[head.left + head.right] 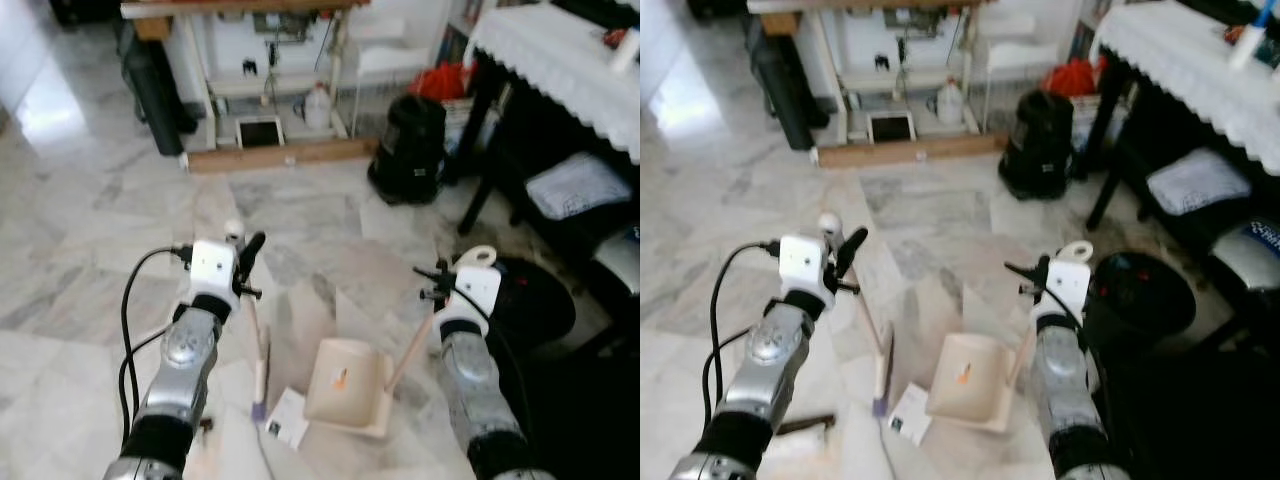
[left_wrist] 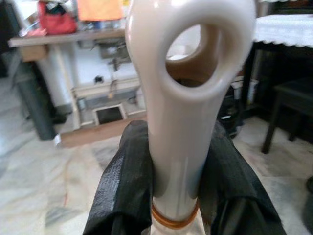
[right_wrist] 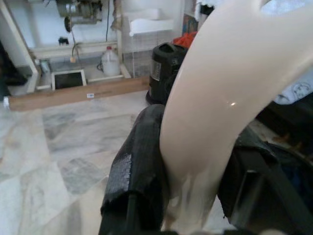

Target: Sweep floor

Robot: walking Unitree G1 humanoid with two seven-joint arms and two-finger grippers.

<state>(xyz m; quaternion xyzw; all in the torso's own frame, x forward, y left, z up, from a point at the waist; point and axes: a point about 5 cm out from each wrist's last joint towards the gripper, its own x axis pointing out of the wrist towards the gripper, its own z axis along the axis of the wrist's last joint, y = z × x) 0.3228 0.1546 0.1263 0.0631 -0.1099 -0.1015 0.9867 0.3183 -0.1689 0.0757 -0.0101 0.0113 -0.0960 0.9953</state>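
Observation:
My left gripper (image 1: 241,266) is shut on a cream broom handle (image 1: 257,345) that slants down to a small purple-tipped head (image 1: 258,408) on the marble floor. In the left wrist view its black fingers (image 2: 122,196) clamp the handle (image 2: 188,73) just below its looped end. My right gripper (image 1: 443,285) is shut on the long cream handle (image 1: 410,350) of a cream dustpan (image 1: 345,392) that rests on the floor between my arms. An orange scrap (image 1: 340,378) lies inside the pan. A white paper scrap (image 1: 288,418) lies just left of the pan, by the broom head.
A black vacuum cleaner stands ahead on the right. A dark table with a white lace cloth (image 1: 560,50) and a cushioned stool (image 1: 575,185) line the right side, with a round black object (image 1: 530,300) near my right arm. A workbench (image 1: 270,90) and long cardboard box stand beyond.

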